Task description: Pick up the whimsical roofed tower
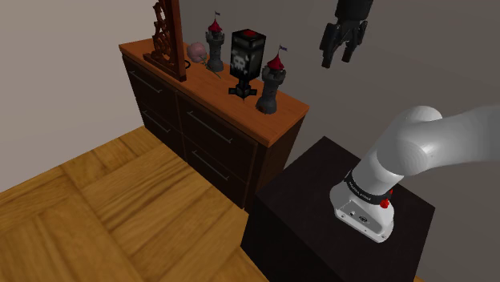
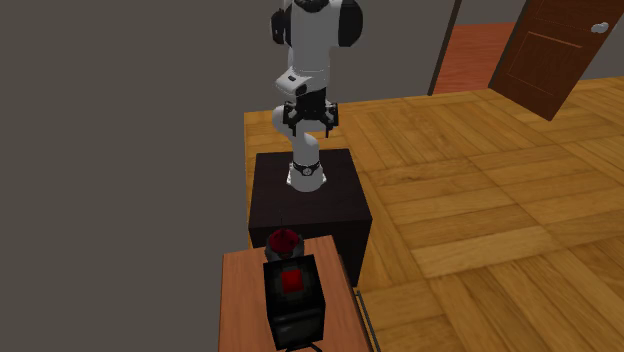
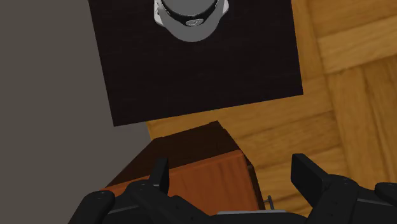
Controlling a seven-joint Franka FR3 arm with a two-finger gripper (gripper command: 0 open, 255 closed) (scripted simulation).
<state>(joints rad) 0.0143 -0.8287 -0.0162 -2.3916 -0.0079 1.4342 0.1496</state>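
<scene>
Overhead, the fingers point(image 3: 306, 177) stand open; the tower point(image 2: 284, 240) seems half-hidden behind the box point(image 2: 293, 300).

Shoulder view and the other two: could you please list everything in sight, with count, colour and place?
Towers: two, dark grey with red roofs, on the dresser top, one on either side of the skull box.
Skull box: one, black with a pale skull face, between the towers.
Ball: one, pink, beside the farther tower.
Carved ornament: one, reddish brown, at the dresser's far end.
Dresser: one, dark drawers, orange-brown top, against the grey wall.
Door: one, brown, second exterior view's upper right.
Floor: light wood parquet.
Stand: one, black, next to the dresser.
Arm: one, white, on the stand.
End effector: one, black, open, up in the air, holding nothing.
</scene>
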